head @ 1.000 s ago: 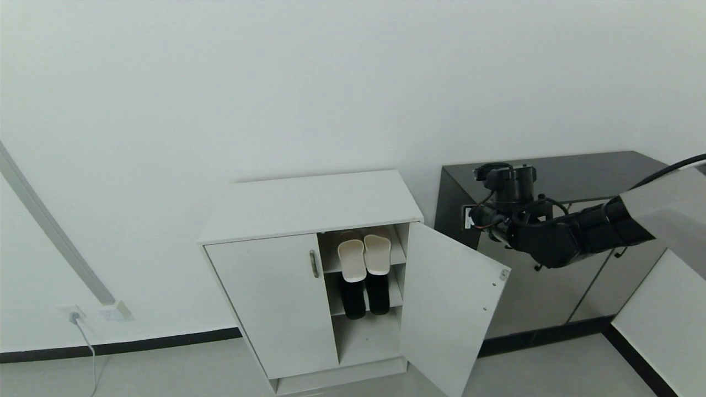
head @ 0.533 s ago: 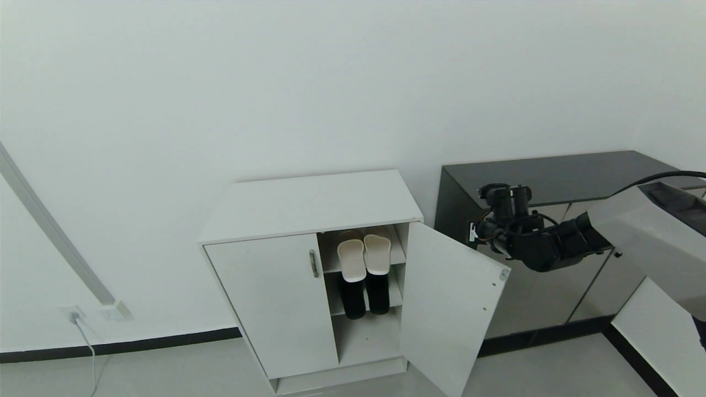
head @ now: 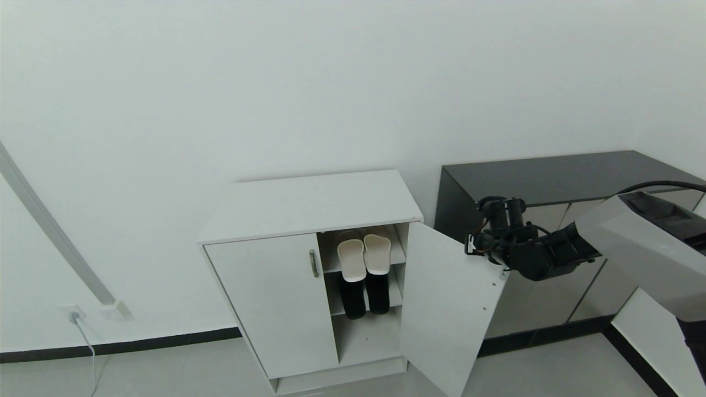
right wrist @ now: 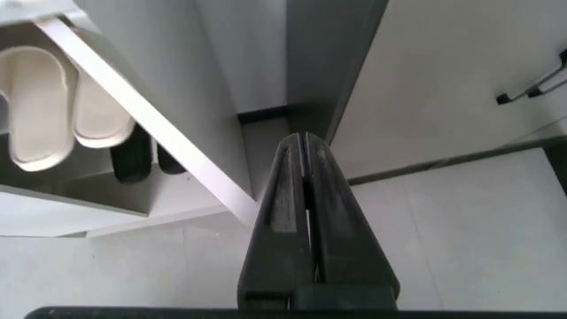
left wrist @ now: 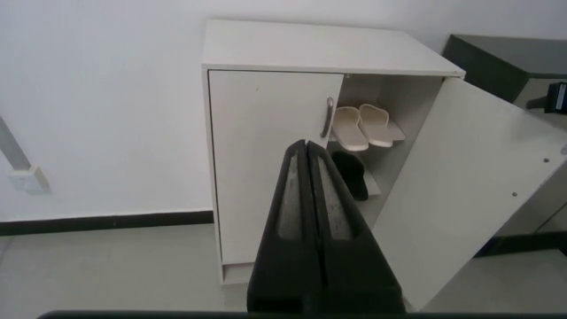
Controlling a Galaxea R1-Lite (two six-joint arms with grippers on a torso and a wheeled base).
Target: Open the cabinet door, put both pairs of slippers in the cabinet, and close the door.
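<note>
Since the white slippers [head: 364,255] and black slippers [head: 365,295] sit on the cabinet [head: 309,204] shelves, only closing is left. The right gripper [right wrist: 306,146], jaws pressed together like the left gripper's [left wrist: 307,151], is near the open door's [head: 447,298] top corner and should push it shut.

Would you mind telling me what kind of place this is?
Likely a sparse indoor room, perhaps an entryway or a mock-up of one: a white shoe cabinet with slippers on its shelves, a dark sideboard beside it, and a socket on the bare wall.
</note>
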